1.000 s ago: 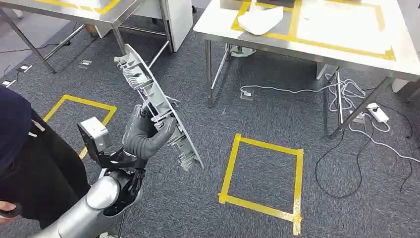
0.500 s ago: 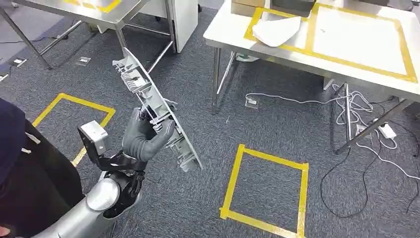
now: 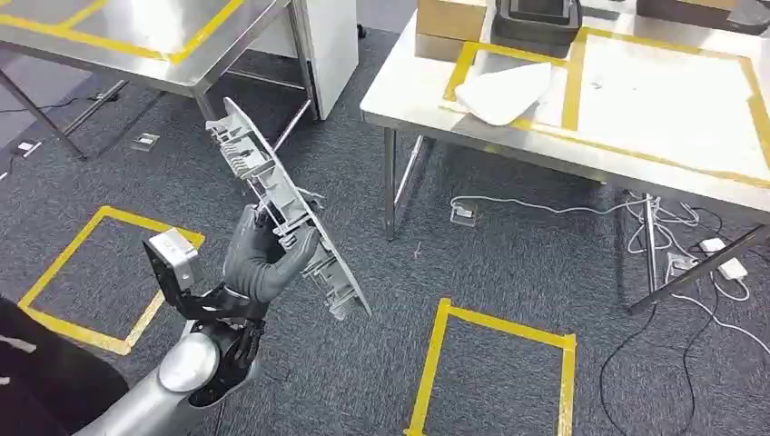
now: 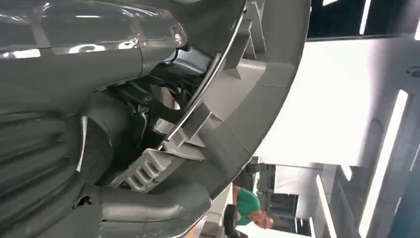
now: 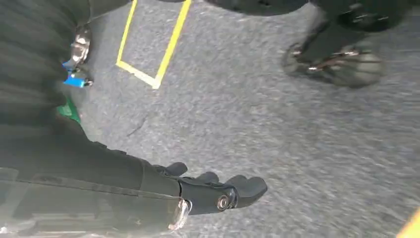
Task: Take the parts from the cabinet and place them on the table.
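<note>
Camera has swung, bringing the table (image 3: 636, 136) at upper right closer. My left hand (image 3: 261, 259) fingers grip the part (image 3: 286, 211) left of centre, tilted (long, awkward); it could clip the table edge. Right hand (image 5: 218, 191) hangs with fingers loosely apart.

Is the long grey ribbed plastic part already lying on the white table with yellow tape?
No, the long grey plastic part is gripped by the left hand above the carpet, apart from the white table.
</note>
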Robot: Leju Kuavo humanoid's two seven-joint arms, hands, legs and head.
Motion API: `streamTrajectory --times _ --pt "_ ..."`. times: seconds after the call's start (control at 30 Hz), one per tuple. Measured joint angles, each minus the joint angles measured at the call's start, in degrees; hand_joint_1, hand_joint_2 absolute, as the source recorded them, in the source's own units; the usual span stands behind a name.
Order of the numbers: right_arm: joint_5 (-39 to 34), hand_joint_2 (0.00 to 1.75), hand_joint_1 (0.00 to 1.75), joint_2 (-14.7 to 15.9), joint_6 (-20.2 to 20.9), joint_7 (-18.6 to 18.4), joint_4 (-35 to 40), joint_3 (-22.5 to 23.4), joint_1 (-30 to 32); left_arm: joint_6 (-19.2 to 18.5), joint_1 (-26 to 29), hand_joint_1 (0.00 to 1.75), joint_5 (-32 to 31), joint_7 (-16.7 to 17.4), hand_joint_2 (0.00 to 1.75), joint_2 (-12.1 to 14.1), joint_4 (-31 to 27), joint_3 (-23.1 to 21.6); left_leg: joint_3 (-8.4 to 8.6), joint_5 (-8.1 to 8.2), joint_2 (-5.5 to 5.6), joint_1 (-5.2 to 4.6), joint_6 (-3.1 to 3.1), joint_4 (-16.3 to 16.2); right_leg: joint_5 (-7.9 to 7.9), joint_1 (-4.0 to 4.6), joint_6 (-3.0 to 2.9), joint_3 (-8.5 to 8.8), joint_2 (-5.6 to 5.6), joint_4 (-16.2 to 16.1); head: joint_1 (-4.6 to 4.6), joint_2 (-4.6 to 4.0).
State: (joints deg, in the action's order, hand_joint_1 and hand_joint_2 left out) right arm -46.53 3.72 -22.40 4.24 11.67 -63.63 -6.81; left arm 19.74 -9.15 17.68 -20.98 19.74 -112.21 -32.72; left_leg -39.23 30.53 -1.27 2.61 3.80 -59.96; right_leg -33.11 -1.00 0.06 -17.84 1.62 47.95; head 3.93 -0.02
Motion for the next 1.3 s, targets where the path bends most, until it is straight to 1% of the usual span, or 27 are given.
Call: streamTrajectory --times 0.03,0.07,0.1,0.13,0.2,0.23,0.27,0.3,0.37,0.4,0.43,0.47,0.5,0.53,0.57,0.63,0.73,0.83,0.87,0.9,0.93,1.0,1.03,1.07,1.13,1.2,1.3 --pt "0.0 1.75 0.0 0.3 0.2 0.0 -0.2 0.0 0.4 0.0 0.4 1.75 0.0 -0.1 1.75 0.0 0.3 0.0 -1.26 -10.25 -1.52 0.6 0.36 4.0 -2.03 0.1 0.75 1.55 0.01 1.2 0.55 0.0" --pt "0.2 1.75 0.0 0.4 0.4 0.0 -0.1 0.0 0.6 -0.1 0.5 1.75 0.0 -0.1 1.75 0.0 0.6 -0.1 -0.64 -8.41 -1.28 0.13 -0.99 1.7 -3.0 0.2 1.0 1.74 0.14 1.1 0.51 0.0" --pt "0.3 1.75 0.0 0.4 0.7 -0.1 -0.1 0.0 0.2 -0.2 0.7 1.75 0.0 -0.2 1.75 -0.1 0.5 -0.1 -0.8 -7.65 -0.76 -0.38 -1.69 0.8 -4.29 -0.18 1.58 3.27 -0.36 -0.1 -0.47 0.0" --pt "0.4 1.75 0.0 0.4 0.8 0.0 -0.1 -0.1 -0.3 -0.2 0.6 1.75 0.0 -0.3 1.75 0.0 0.3 0.0 -0.42 -6.52 -0.48 -0.34 -2.18 0.8 -3.77 -0.44 2.14 3.79 -0.41 0.8 -0.13 0.0" --pt "0.5 1.75 0.0 0.2 0.8 0.0 0.0 -0.1 -1.1 -0.3 0.4 1.75 -0.1 -0.3 1.75 -0.1 0.0 0.3 2.55 -4.61 -0.07 -0.29 -3.36 1.4 0.43 -0.74 2.49 0.04 -0.55 10.5 0.05 0.02" --pt "0.5 1.75 0.0 0.0 0.9 0.1 0.0 -0.1 -1.3 -0.3 0.3 1.75 -0.2 -0.4 1.75 -0.2 0.0 0.3 4.19 -3.88 -0.02 -0.31 -3.63 1.6 1.78 -0.68 2.61 -3.61 -0.82 16.7 -0.3 0.02" --pt "0.3 1.75 0.0 0.0 0.9 0.1 0.1 0.0 -1.4 -0.4 0.3 1.75 -0.3 -0.5 1.75 -0.2 0.0 0.3 5.72 -3.34 0.24 -0.32 -3.87 2.0 0.73 -0.59 2.69 -7.33 -0.99 21.1 -0.41 0.02" --pt "0.3 1.75 0.0 0.0 0.9 0.4 0.1 0.0 -1.6 -0.4 0.3 1.75 -0.4 -0.5 1.75 -0.2 0.0 0.3 6.97 -2.75 0.59 -0.32 -3.85 2.4 -2.22 -0.45 2.73 -10.16 -1.2 23.4 -0.41 0.02" --pt "0.4 1.75 0.0 0.0 1.0 0.4 0.1 0.0 -1.4 -0.5 0.1 1.75 -0.7 -0.6 1.75 -0.4 0.0 0.2 9.29 -1.18 1.61 -0.33 -3.81 2.7 -9.58 -0.43 2.58 -14.5 -1.27 23.9 -0.52 0.02" --pt "0.4 1.75 0.0 0.0 1.0 0.4 0.1 0.0 -1.1 -0.5 0.1 1.75 -0.8 -0.7 1.75 -0.5 0.0 0.3 10.43 -0.28 2.11 -0.32 -3.75 2.8 -11.64 -0.43 2.38 -16.09 -1.3 23.1 -0.52 0.02" --pt "0.4 1.75 0.0 0.0 1.0 0.4 0.1 0.0 -0.8 -0.5 0.2 1.75 -1.0 -0.7 1.75 -0.5 0.1 0.3 11.84 0.61 2.49 -0.32 -3.68 3.0 -11.29 -0.41 2.18 -17.06 -1.32 21.1 -0.52 0.02" --pt "0.3 1.75 0.0 0.1 1.0 0.4 0.1 0.0 -0.7 -0.5 0.2 1.75 -1.2 -0.7 1.75 -0.5 0.1 0.3 13.45 1.51 2.7 -0.37 -3.53 3.4 -7.97 -0.29 1.79 -17.43 -1.34 18.0 -0.52 0.02" --pt "0.0 1.75 0.0 0.1 1.0 0.5 0.1 0.0 -0.5 -0.5 0.2 1.75 -1.7 -0.8 1.75 -0.6 0.1 0.3 14.65 2.27 2.8 -0.39 -3.35 3.6 -1.62 -0.03 1.21 -17.73 -1.48 14.3 -0.63 0.02" --pt "-0.7 1.75 0.0 0.3 1.0 0.8 0.1 0.0 -0.2 -0.5 0.2 1.75 -2.0 -0.9 1.75 -0.6 0.2 0.2 14.8 2.94 3.03 -0.35 -3.18 3.8 7.21 0.28 0.39 -18.38 -1.95 10.5 -1.04 0.02" --pt "-1.8 1.75 0.0 0.4 1.0 1.5 0.0 0.0 -0.1 -0.5 0.4 1.75 -2.3 -0.9 1.75 -0.8 0.3 0.2 15.53 3.55 3.69 -0.66 -2.69 3.4 8.39 0.54 0.29 -19.28 -1.69 10.0 -1.33 0.02" --pt "-3.6 1.75 0.0 0.5 1.2 3.1 0.0 0.2 -0.4 -0.4 0.6 1.75 -2.9 -1.1 1.75 -0.9 0.1 0.3 16.1 4.16 3.54 -0.75 -1.84 3.3 8.72 0.54 0.39 -19.14 -1.1 9.9 -1.27 0.02" --pt "-4.5 1.75 0.0 0.5 1.4 4.3 0.0 0.3 -1.2 -0.3 0.8 1.75 -3.0 -1.3 1.75 -0.9 -0.3 0.7 15.92 5.25 1.38 -0.63 -1.2 1.8 8.68 0.5 -0.48 -17.62 -0.66 9.3 -1.11 0.02" --pt "-4.5 1.75 0.0 0.7 1.5 4.5 0.0 0.4 -1.4 -0.3 0.8 1.75 -3.1 -1.3 1.75 -1.0 -0.4 0.7 7.59 11.16 1.19 -0.81 -1.19 -10.7 7.89 1.04 -1.37 -17.43 -0.43 9.4 -0.94 0.02" --pt "-4.5 1.75 0.0 0.7 1.6 4.5 0.0 0.4 -1.4 -0.3 0.8 1.75 -3.1 -1.3 1.75 -1.0 -0.4 0.7 5.27 11.82 1.2 -0.91 -1.27 -13.2 7.67 1.23 -1.52 -17.35 -0.34 9.5 -0.94 0.02" --pt "-4.6 1.75 0.0 0.7 1.6 4.5 0.0 0.4 -1.3 -0.3 0.8 1.75 -3.2 -1.3 1.75 -1.0 -0.4 0.7 4.07 10.7 1.21 -1.08 -1.42 -13.3 7.31 1.37 -1.53 -17.13 -0.26 9.6 -0.92 0.02" --pt "-4.6 1.75 0.0 0.7 1.7 4.5 0.0 0.4 -1.3 -0.3 0.9 1.75 -3.2 -1.3 1.75 -1.0 -0.4 0.8 4.0 7.85 1.22 -1.23 -1.69 -11.1 6.9 1.53 -1.56 -16.71 -0.11 9.7 -0.89 0.02" --pt "-4.6 1.75 0.0 0.7 1.6 4.5 0.0 0.4 -1.3 -0.2 0.9 1.75 -3.3 -1.3 1.75 -1.0 -0.4 0.9 6.02 -0.12 1.42 -1.67 -2.58 -2.4 6.08 1.78 -1.49 -15.57 0.13 9.9 -0.92 0.02" --pt "-4.6 1.75 0.0 0.7 1.6 4.5 0.0 0.4 -1.2 -0.2 0.9 1.75 -3.3 -1.3 1.75 -1.0 -0.4 0.9 6.46 -1.39 1.72 -1.92 -3.26 -0.6 5.78 1.7 -1.34 -15.43 0.19 9.9 -1.16 0.02" --pt "-4.6 1.75 0.0 0.7 1.6 4.5 0.0 0.4 -1.4 -0.2 0.9 1.75 -3.3 -1.3 1.75 -1.0 -0.4 0.9 5.64 0.23 1.87 -2.16 -3.28 0.3 5.83 1.74 -1.17 -15.62 0.28 10.2 -1.51 0.02" --pt "-4.6 1.75 0.0 0.8 1.6 4.6 0.0 0.5 -1.2 -0.2 1.0 1.75 -3.5 -1.3 1.75 -1.0 -0.5 0.9 5.8 -1.31 2.1 -2.32 -3.79 0.6 5.45 1.69 -0.4 -16.0 0.31 10.2 -1.4 0.02" --pt "-4.5 1.75 0.0 0.8 1.6 4.6 0.0 0.7 -1.2 -0.2 1.0 1.75 -3.6 -1.3 1.75 -1.1 -0.5 1.1 5.8 -1.56 2.18 -2.2 -3.47 0.9 5.37 1.74 -1.07 -15.91 0.27 10.2 -1.39 0.02" --pt "-4.3 1.75 0.0 0.9 1.6 4.4 0.0 0.8 -1.4 -0.2 1.0 1.75 -3.7 -1.3 1.75 -1.1 -0.5 1.2 5.82 -1.44 2.19 -2.4 -3.68 0.9 5.42 1.59 -0.85 -15.63 0.2 9.8 -1.42 0.02"
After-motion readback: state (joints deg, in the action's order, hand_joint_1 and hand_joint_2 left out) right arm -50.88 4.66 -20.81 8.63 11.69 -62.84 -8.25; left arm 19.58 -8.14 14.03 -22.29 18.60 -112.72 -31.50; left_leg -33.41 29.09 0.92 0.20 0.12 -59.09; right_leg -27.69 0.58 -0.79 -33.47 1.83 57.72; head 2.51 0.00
